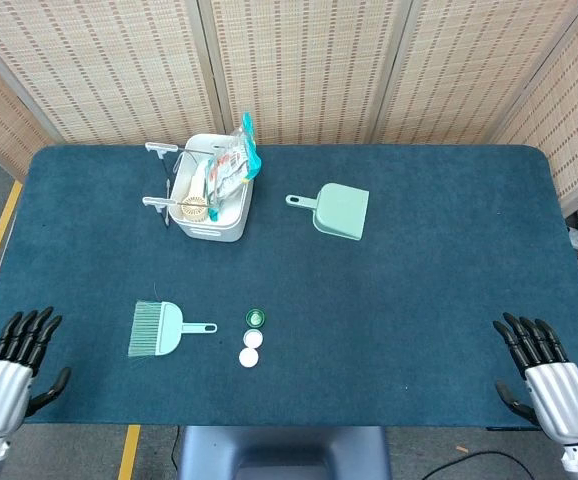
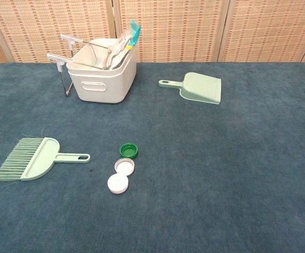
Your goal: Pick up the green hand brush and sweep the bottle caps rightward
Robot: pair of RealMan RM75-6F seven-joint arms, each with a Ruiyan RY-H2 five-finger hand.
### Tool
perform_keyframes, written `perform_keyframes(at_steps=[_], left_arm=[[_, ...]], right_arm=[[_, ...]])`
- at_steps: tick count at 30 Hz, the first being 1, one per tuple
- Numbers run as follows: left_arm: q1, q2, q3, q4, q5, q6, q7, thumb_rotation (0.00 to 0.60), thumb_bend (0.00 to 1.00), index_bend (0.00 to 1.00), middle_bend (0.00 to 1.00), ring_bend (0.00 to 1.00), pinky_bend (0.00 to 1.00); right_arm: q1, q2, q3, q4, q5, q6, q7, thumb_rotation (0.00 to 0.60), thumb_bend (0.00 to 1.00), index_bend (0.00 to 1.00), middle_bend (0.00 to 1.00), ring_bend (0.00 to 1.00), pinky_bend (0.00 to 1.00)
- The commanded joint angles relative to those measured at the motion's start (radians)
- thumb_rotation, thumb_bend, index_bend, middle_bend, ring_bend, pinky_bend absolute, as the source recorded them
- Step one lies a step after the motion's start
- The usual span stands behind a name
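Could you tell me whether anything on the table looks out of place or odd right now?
Nothing is spilled or damaged. The brush lies flat, unheld, left of the three caps. Both the left hand and the right hand sit open at the near table corners, far from it. A packet sticks out of the bin.

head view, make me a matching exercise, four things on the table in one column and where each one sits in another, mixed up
Things:
1. hand brush
2. dustpan
3. white bin
4. green cap

Places:
A. just above the two white caps
B. back left, stuffed with items
C. front left, handle pointing right
D. right of the bin, handle pointing left

Pairs: 1-C, 2-D, 3-B, 4-A
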State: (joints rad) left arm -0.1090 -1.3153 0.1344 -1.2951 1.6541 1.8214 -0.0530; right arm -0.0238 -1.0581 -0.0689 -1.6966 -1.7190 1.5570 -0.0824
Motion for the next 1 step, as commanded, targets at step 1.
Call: perform_keyframes(at_steps=[1], left_arm=[[0.020,0.018,0.015,0.004,0.012,-0.012,0.024,0.600,0.37,0.00,0.00,0.00,0.03]], right_arm=[[0.000,-0.004,-0.004,-0.002,-0.012,0.001,-0.010,0.600,0.27,0.00,0.00,0.00,0.00]])
